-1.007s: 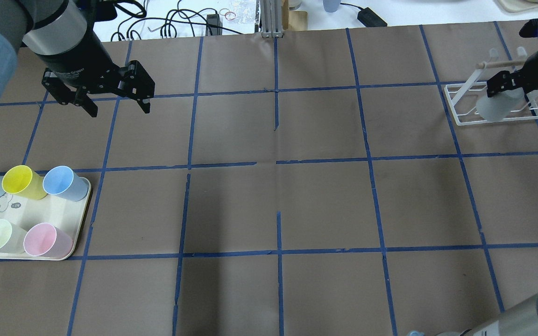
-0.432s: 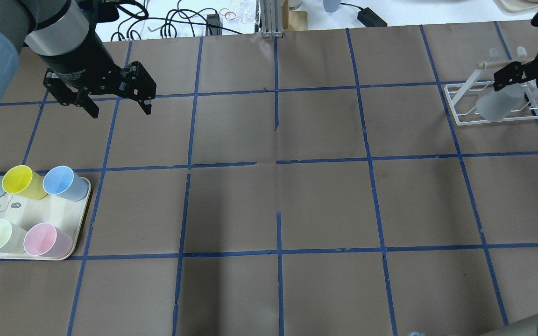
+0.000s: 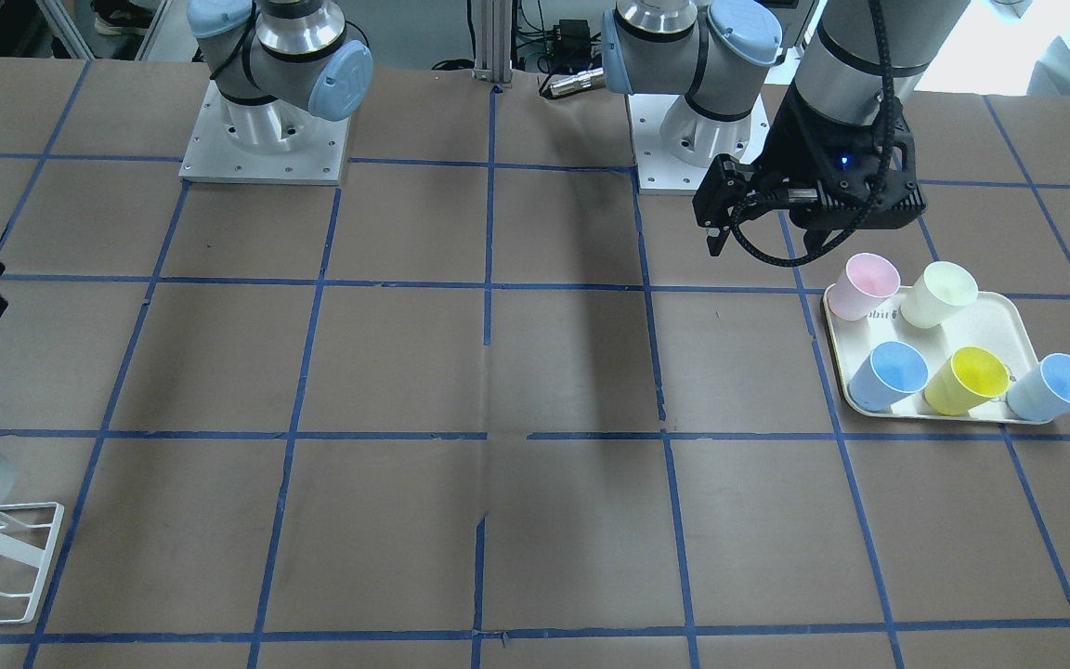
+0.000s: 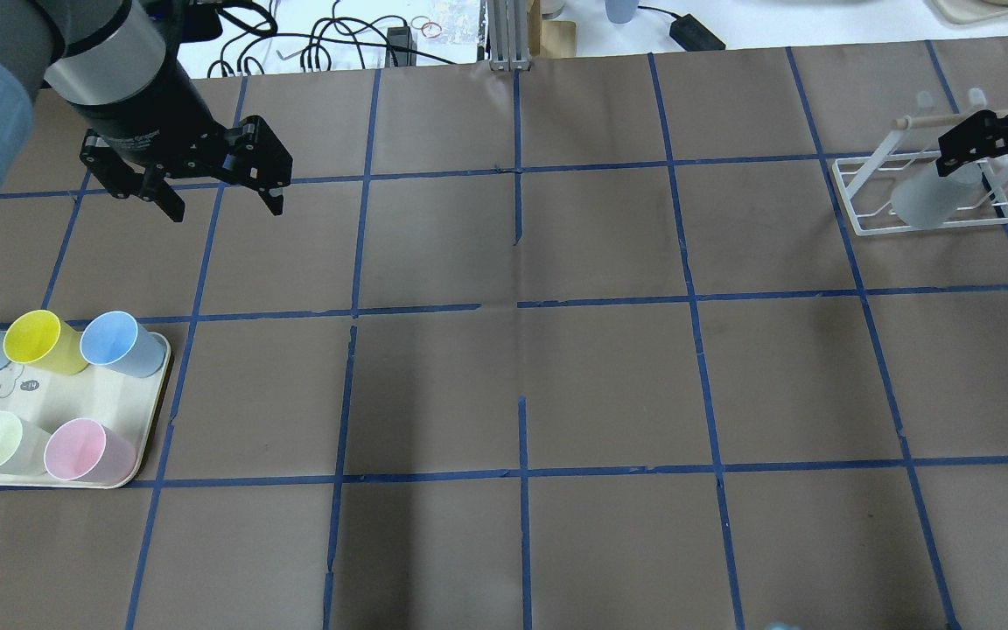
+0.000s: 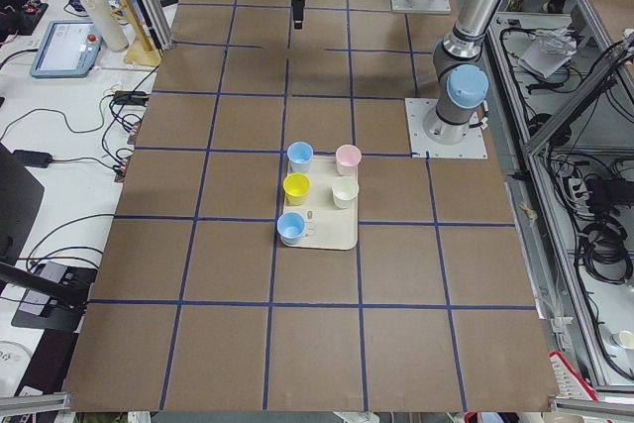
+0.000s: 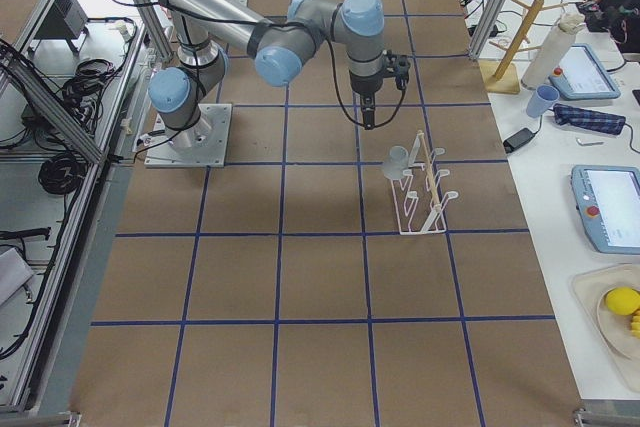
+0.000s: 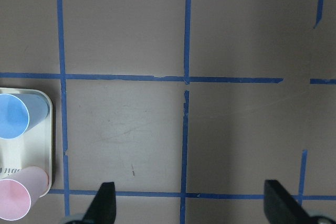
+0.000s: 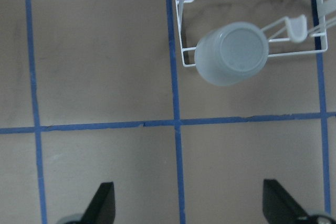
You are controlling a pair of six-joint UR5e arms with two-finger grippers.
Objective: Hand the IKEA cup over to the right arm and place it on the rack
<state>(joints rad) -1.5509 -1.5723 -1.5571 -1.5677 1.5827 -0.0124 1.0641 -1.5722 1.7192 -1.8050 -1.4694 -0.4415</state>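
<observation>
The grey IKEA cup [image 4: 922, 203] rests tilted on the white wire rack [image 4: 861, 219] at the table's far right; nothing holds it. In the right wrist view the cup [image 8: 233, 53] shows bottom-up on the rack [image 8: 181, 35]. My right gripper [image 4: 990, 150] is open and empty, above and just to the right of the cup; in its wrist view [image 8: 189, 208] the jaws stand wide apart. My left gripper [image 4: 224, 206] is open and empty over the far left of the table, also seen in the front view [image 3: 763, 246] and its wrist view [image 7: 191, 208].
A cream tray [image 4: 75, 398] at the near left holds several pastel cups: blue, yellow, pale green and pink. It also shows in the front view [image 3: 990, 321]. Cables and a metal post [image 4: 508, 35] lie beyond the table's far edge.
My right gripper has drawn away from the grey cup, moving up and to the right. The cup stays on the rack. The left arm has barely moved.
</observation>
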